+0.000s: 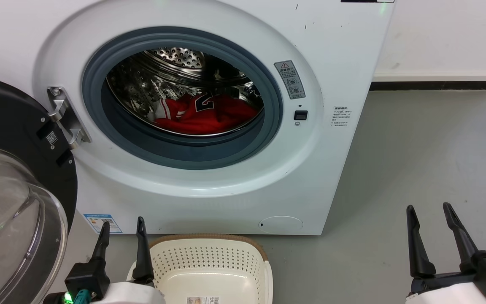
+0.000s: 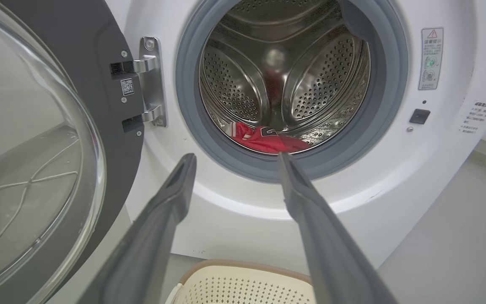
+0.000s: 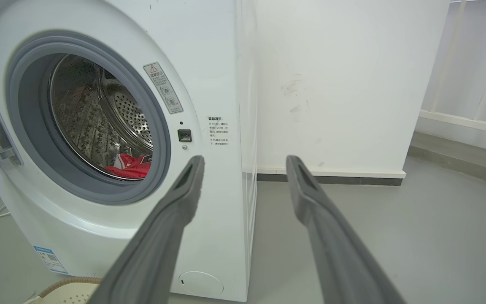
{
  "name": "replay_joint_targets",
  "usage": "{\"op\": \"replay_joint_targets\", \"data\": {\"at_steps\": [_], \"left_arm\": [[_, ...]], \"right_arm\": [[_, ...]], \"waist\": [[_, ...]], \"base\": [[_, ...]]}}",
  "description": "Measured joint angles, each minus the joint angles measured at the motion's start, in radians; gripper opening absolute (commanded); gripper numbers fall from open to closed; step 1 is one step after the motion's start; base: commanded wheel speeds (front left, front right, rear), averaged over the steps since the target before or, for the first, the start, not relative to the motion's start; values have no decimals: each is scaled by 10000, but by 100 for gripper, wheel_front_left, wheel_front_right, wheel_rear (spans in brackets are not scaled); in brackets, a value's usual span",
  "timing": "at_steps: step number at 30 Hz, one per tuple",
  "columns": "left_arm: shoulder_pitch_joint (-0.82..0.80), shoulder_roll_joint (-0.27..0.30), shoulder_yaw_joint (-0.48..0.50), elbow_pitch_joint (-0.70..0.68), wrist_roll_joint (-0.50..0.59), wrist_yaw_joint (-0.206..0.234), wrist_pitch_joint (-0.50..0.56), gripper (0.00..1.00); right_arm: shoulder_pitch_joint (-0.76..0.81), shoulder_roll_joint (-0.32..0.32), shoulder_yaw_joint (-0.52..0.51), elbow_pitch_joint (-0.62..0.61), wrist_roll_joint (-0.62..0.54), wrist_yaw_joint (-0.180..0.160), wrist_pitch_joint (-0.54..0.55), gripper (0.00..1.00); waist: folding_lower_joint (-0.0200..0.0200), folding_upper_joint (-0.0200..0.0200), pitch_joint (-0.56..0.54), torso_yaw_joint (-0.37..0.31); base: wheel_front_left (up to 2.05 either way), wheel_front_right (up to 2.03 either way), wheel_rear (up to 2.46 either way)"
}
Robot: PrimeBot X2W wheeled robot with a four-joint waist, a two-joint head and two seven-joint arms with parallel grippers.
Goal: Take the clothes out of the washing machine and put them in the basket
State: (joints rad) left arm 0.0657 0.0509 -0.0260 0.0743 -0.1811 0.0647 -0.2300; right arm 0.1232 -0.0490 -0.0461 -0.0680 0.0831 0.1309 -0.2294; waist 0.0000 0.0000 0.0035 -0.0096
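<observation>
From the head camera, low in the steel drum point(image 1: 175, 57) of the washing machine point(image 1: 331, 50): the clothes point(image 1: 209, 116), a red heap with part of a black number uppermost, wider than deep, long axis across the opening. At left, the door point(image 1: 15, 190) swung wide. Directly below the opening, on the floor point(image 1: 416, 147), the basket point(image 1: 209, 255), nothing in its visible part but a label, near end cut off by the frame. Just beside its left rim, the left gripper point(image 1: 123, 221), jaws spread, nothing held; well apart to the right, the right gripper point(image 1: 427, 206), jaws likewise spread and bare. Along the left wrist: clothes point(image 2: 264, 141) straight ahead past the fingertips, behind the grey rubber ring point(image 2: 188, 105); judged the nearer arm with the straighter run in. Lower part of the heap hidden by the ring's lip. Along the right wrist: opening off to the left, fingers aimed at the machine's corner and the wall point(image 3: 344, 84); a scrap of the clothes point(image 3: 129, 166) visible past the ring. Number of garments not determinable.
</observation>
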Motion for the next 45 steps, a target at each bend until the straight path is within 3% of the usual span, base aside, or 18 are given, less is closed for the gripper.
{"op": "replay_joint_targets", "data": {"at_steps": [18, 45], "left_arm": [[178, -2, -52, 40, 1208, 92, -309, 100], [165, -2, -27, 117, 1256, 188, -330, 100]], "right_arm": [[214, -2, 15, -25, -920, 0, -339, 100], [222, -4, -10, 437, -765, 0, -339, 100]], "waist": [[0, 0, 23, -31], [0, 0, 19, -14]], "base": [[0, 0, 0], [0, 0, 0]]}}
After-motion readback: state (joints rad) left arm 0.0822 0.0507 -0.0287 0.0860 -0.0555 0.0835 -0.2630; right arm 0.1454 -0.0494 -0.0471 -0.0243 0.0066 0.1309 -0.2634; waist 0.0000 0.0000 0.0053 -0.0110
